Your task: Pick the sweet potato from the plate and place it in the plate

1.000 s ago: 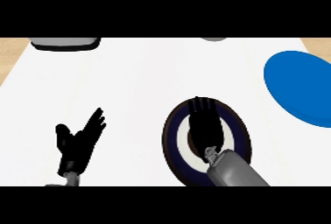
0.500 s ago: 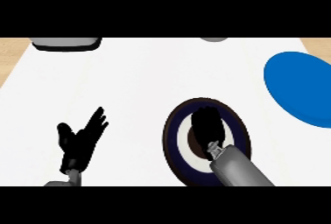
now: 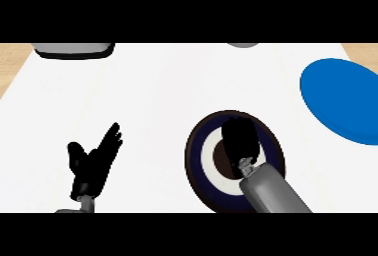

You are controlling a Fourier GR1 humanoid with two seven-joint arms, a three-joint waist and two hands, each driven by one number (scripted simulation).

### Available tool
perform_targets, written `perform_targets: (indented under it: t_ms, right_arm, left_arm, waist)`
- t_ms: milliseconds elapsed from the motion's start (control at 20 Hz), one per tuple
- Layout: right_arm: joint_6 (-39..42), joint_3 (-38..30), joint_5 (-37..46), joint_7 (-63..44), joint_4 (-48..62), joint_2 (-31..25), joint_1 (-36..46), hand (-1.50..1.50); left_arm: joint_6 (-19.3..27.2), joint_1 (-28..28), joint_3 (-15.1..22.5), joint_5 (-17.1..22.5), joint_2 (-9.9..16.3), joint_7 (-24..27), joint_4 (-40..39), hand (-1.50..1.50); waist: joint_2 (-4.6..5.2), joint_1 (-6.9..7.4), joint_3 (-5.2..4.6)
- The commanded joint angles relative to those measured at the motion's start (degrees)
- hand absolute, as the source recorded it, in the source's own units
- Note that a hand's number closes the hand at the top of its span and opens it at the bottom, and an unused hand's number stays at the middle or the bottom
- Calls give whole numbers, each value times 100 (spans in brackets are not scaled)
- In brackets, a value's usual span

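Right robot hand (image 3: 241,145) covers the sweet potato (image 3: 221,159) on the dark plate (image 3: 198,150); its grip cannot be told.

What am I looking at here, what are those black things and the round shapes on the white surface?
This is one view from a humanoid robot's head, looking steeply down at a white counter. The black shapes are its hands on grey forearms. The left hand rests open at the lower left, fingers up. The right hand is over a dark plate with a white ring; it hides the middle, so I cannot tell whether it holds anything. A blue plate lies at the right edge. Two grey objects are cut off at the top.
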State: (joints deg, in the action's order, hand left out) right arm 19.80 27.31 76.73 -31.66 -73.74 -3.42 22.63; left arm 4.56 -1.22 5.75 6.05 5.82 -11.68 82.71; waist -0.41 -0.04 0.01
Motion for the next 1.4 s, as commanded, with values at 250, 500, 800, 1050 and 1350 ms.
perform_targets:
  t_ms: [250, 500, 800, 1050, 1350]
  right_arm:
    - [-2764, -760, -1094, -1215, -868, 337, 38, 150]
    - [-4178, -865, -431, -1452, -641, 340, 356, 150]
    - [-5163, -1139, -245, -2055, -1058, 342, 186, 150]
    - [-5852, -1840, -872, -1437, -1507, 113, -475, 150]
    - [-6529, -2906, -2167, -301, -1047, -799, -426, 150]
  left_arm:
    - [-164, -210, 50, 37, 61, 19, 32, 0]
    - [-6, -67, 123, -103, -87, 17, -78, 0]
    - [-76, -35, -32, -40, 64, -132, 10, 0]
    - [15, -49, 11, -53, -61, -233, 117, 0]
    - [-237, -146, -175, 149, 239, -496, 492, 0]
  waist:
    - [31, 114, 11]
    - [52, 64, 2]
    - [41, 22, 0]
    - [41, -14, 5]
    - [52, 40, 9]
